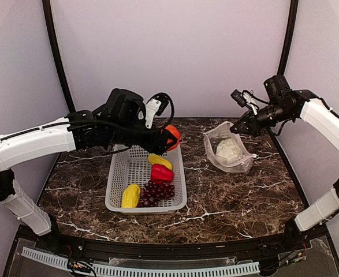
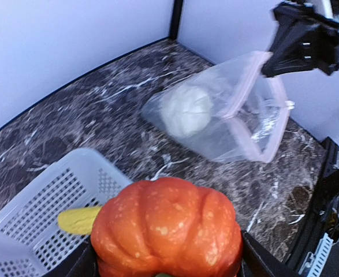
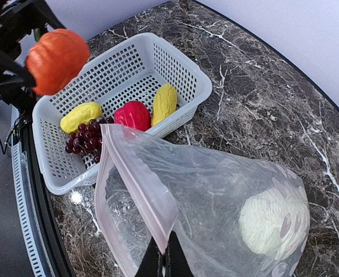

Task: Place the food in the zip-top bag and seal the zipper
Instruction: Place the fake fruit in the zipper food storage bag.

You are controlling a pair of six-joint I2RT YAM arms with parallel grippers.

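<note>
- The zip-top bag (image 1: 230, 151) is seen on the marble table (image 1: 238, 199), to the right of the basket (image 1: 114, 190) and clear of it, with a strip of bare tabletop between the two.
- The bag's mouth is turned toward the near edge of the table and is held lifted and gaping. The rest of the bag rests on the table.
- The zipper (image 3: 139, 183), a pale pink strip, is seen running round the open mouth. Its two sides are apart, so the bag is unsealed.
- The white-green cauliflower (image 1: 227, 150) is contained in the bag, at the closed end.
- The right gripper (image 1: 240, 128) is positioned at the bag's upper edge, beyond the basket's far right corner. Its fingers (image 3: 157, 262) are pinched together on the rim of the mouth.
- The orange tomato (image 2: 166, 231) is clamped between the two fingers of the left gripper (image 1: 168, 140) and is held in the air above the basket's far right corner, not touching anything else.
- The red pepper (image 1: 161, 172) is lying inside the basket near its right wall, with one yellow piece (image 1: 159, 161) just behind it toward the far end.
- The dark red grape bunch (image 1: 155, 193) is lying in the basket's near half, touching the pepper.
- The second yellow piece (image 1: 130, 196) is set at the near left corner of the basket, beside the grapes.
</note>
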